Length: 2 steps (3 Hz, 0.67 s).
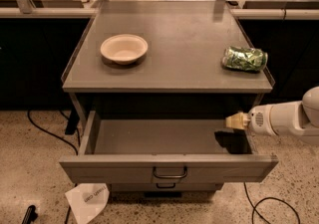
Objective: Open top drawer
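Gripper [234,121] hovers over the right edge of the top drawer [114,167], whether open or closed I cannot tell; drawer stands pulled out beneath the worktop [189,44]; lift clear without nudging its side wall.

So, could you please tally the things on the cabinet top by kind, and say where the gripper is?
Bowl: 1
Green can: 1
Total: 2
The gripper is at the right side of the open top drawer.
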Each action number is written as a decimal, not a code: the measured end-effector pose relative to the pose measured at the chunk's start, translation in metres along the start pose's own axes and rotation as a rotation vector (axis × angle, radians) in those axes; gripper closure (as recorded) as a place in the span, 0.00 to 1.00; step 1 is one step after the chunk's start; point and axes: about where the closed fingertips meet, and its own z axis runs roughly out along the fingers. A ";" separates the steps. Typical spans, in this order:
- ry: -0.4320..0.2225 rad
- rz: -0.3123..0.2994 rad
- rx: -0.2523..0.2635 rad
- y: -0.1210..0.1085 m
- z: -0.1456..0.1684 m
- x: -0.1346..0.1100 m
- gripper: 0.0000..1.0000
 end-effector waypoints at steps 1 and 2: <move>0.002 0.001 0.001 0.000 0.000 0.000 1.00; 0.002 0.001 0.001 0.000 0.000 0.000 0.82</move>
